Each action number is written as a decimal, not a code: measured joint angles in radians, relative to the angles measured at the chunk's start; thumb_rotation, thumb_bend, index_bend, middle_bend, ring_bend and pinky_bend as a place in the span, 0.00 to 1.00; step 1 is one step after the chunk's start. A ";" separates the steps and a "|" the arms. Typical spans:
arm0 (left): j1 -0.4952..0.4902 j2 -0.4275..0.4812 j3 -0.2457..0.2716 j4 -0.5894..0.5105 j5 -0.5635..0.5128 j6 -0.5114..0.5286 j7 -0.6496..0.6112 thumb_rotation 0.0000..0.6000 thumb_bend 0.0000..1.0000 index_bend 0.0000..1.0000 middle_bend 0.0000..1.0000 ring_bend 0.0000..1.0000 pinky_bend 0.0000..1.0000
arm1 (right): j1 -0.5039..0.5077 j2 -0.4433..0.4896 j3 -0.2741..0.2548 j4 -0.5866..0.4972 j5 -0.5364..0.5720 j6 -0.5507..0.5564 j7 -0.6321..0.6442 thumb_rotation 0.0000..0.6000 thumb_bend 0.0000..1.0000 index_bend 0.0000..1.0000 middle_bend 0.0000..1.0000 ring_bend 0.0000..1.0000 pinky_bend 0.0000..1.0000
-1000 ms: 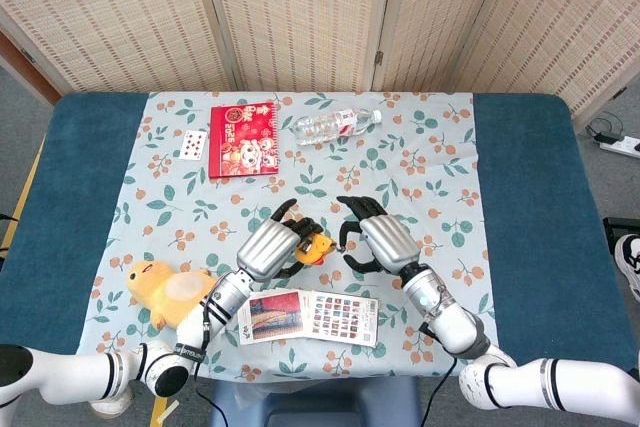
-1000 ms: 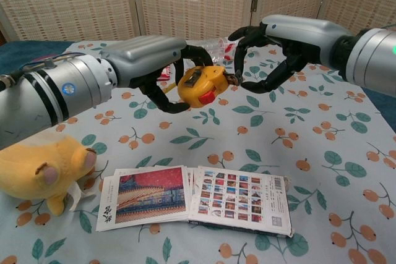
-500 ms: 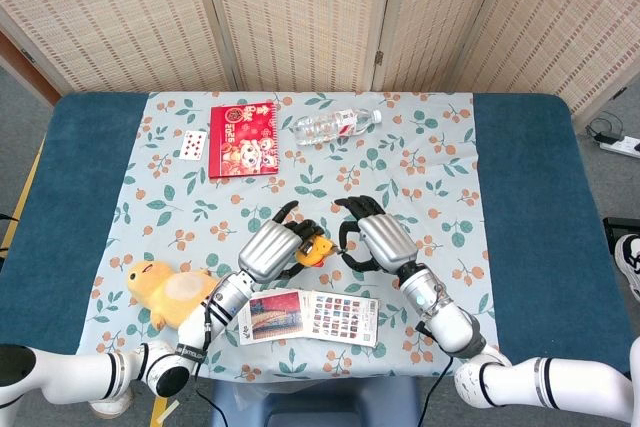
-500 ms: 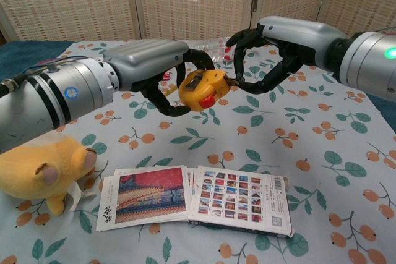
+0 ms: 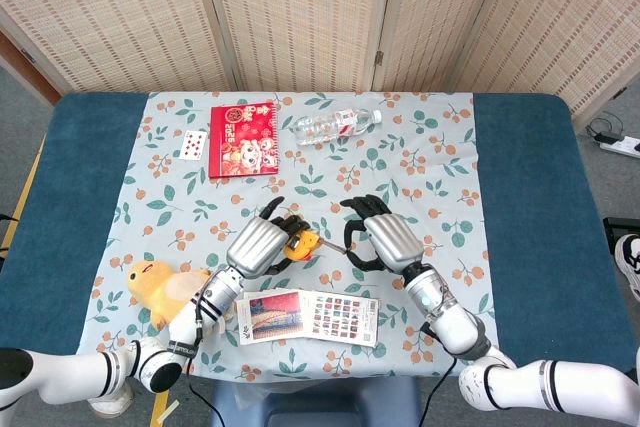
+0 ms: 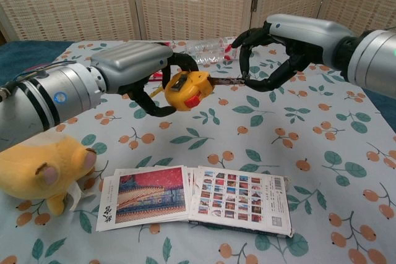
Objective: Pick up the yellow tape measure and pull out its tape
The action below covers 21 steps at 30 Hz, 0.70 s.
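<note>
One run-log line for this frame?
left hand holds yellow tape measure | right hand pinches tape tip | short tape out

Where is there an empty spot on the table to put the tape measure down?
The cloth right of the bottle is bare, as are both blue ends. There is also a patch between the red booklet and the left hand. The near edge is crowded by the plush and cards.

My left hand [image 6: 139, 69] and right hand [image 6: 281, 41]: silver-grey back shells, black fingers. Forearms silver with black bands (left carries a blue round mark).
</note>
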 measured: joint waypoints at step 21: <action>0.058 -0.009 0.057 0.288 0.113 0.024 -0.215 1.00 0.41 0.55 0.48 0.47 0.09 | -0.137 0.230 -0.064 -0.125 -0.152 0.041 0.160 1.00 0.55 0.69 0.18 0.09 0.00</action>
